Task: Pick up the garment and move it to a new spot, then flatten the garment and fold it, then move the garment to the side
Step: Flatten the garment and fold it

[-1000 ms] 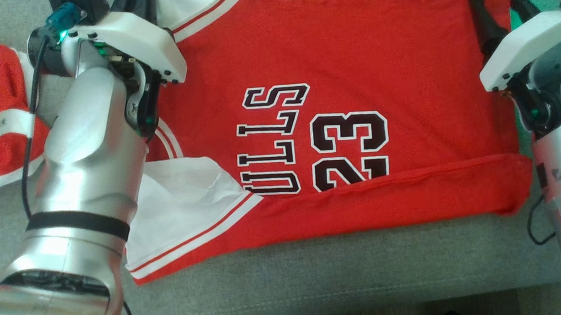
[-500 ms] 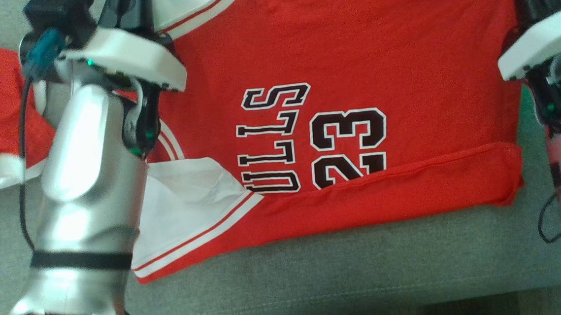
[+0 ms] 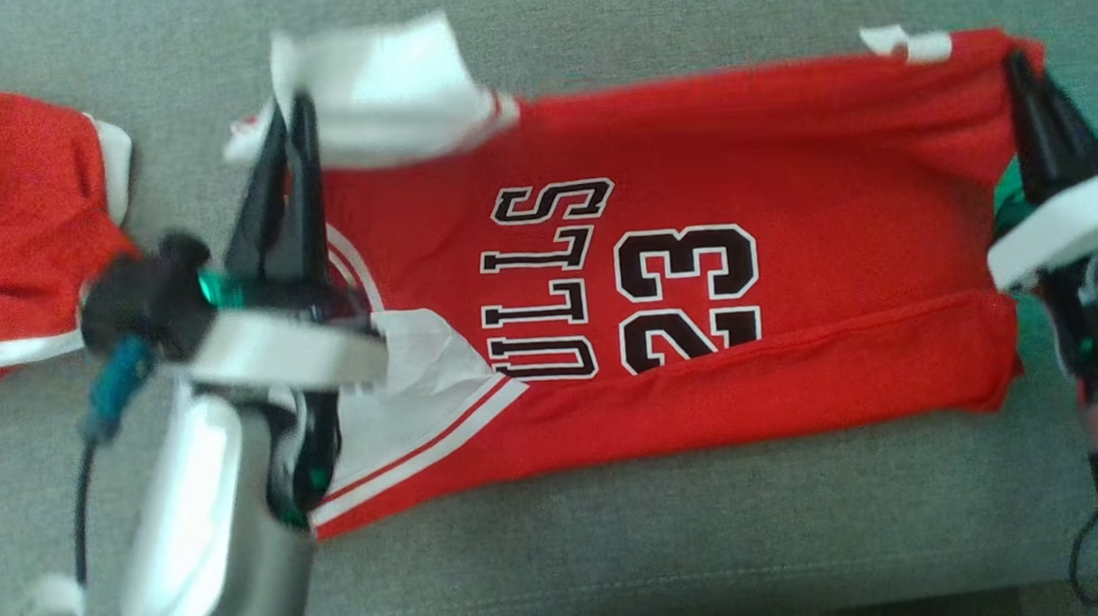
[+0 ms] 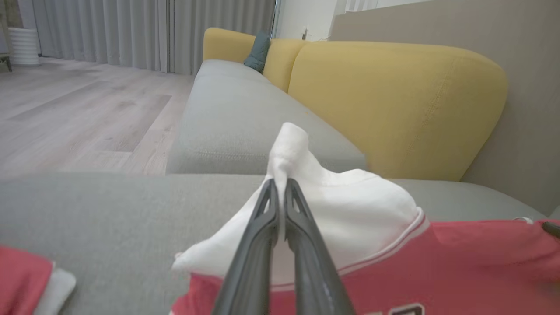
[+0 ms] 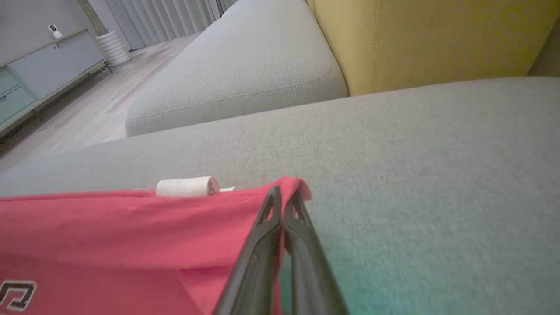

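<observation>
The red jersey (image 3: pixel 792 185) lies spread across the grey sofa seat (image 3: pixel 624 554), with its near long edge folded up over the printed number. My left end effector (image 3: pixel 295 108) is clamped on the jersey's white sleeve corner at the far edge, fingers together on the cloth. My right end effector (image 3: pixel 1015 68) is pinched on the far red hem corner. Another red garment (image 3: pixel 2 221) lies apart to my left.

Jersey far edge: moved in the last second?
Yes. The far edge of the jersey has come toward the robot, nearer the front edge of the sofa; the near fold stayed put.
</observation>
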Motion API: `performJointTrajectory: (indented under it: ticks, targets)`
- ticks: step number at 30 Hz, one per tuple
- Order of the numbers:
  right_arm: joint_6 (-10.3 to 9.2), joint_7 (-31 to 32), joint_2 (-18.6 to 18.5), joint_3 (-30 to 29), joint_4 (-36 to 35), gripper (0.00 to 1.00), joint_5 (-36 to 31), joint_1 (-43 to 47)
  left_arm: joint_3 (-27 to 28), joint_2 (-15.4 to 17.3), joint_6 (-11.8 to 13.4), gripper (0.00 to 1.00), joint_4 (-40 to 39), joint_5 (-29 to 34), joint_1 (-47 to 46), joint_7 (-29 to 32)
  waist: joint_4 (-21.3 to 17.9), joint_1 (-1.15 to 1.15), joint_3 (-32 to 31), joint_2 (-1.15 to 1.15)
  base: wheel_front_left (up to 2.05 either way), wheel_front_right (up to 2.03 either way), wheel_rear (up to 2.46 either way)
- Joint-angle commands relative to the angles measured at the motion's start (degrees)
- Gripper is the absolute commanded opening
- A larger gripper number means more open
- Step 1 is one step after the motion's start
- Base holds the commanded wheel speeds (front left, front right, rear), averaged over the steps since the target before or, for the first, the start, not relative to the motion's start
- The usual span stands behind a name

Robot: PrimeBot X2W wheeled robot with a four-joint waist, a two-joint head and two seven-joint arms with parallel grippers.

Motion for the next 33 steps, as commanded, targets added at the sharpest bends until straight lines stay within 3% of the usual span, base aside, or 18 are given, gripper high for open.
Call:
performJointTrajectory:
  ticks: [1,7,15,16,17,18,19,20,27,33]
  targets:
    - [-0.05,-0.2,0.1,0.3,-2.7,0.0,0.4,1.8,2.4,1.4,0.0,0.0,-2.9,0.1,1.7,-0.3,0.1,0.0,-0.3,0.0,0.0,0.0,0.0]
    - [-0.05,-0.3,1.6,-0.1,-6.7,0.0,-0.7,8.3,1.4,0.6,-0.1,0.0,-3.0,-0.9,10.1,-0.3,0.5,0.0,-1.1,0.0,0.0,0.0,0.0]
    - [-0.05,0.3,3.7,-0.8,-10.4,0.0,-2.1,14.3,0.4,-0.1,0.0,0.0,0.0,-2.9,14.5,-0.2,0.3,0.0,-1.6,0.0,0.0,0.0,0.0]
    - [-0.05,0.4,4.0,-0.8,-10.8,0.02,-2.3,15.1,0.3,-0.1,0.0,0.0,0.6,-3.2,14.8,-0.2,0.2,0.0,-1.6,0.0,0.0,0.0,0.0]
    - [-0.05,0.5,4.5,-0.9,-11.1,0.16,-2.4,15.9,0.2,-0.2,0.1,0.01,1.3,-3.6,15.1,-0.1,0.2,0.0,-1.7,0.0,0.0,0.0,0.0]
    - [-0.05,0.7,4.8,-1.1,-11.3,0.34,-2.7,16.7,0.2,-0.3,0.2,0.44,2.1,-4.1,15.3,0.2,0.2,0.0,-1.8,0.0,0.0,0.0,0.0]
    - [-0.05,0.7,5.2,-1.3,-11.6,0.66,-3.0,17.4,0.2,-0.3,0.2,0.94,2.7,-4.6,15.4,0.4,0.2,0.0,-1.9,0.0,0.0,0.0,0.0]
    - [-0.05,0.7,5.6,-1.6,-11.9,1.0,-3.2,18.1,0.3,-0.4,0.3,1.0,3.4,-5.2,15.5,0.6,0.1,0.0,-2.0,0.0,0.0,0.0,0.0]
    - [-0.05,0.3,7.4,-3.0,-14.4,1.0,-5.2,22.7,1.2,0.0,1.6,1.0,5.2,-6.3,17.3,1.0,-0.2,0.0,-3.7,0.0,0.0,0.0,0.0]
    - [-0.05,-1.8,8.5,-4.2,-19.8,1.0,-9.3,25.7,3.1,2.2,4.8,1.0,2.3,-3.9,19.2,0.4,-0.2,0.0,-6.1,0.0,0.0,0.0,0.0]
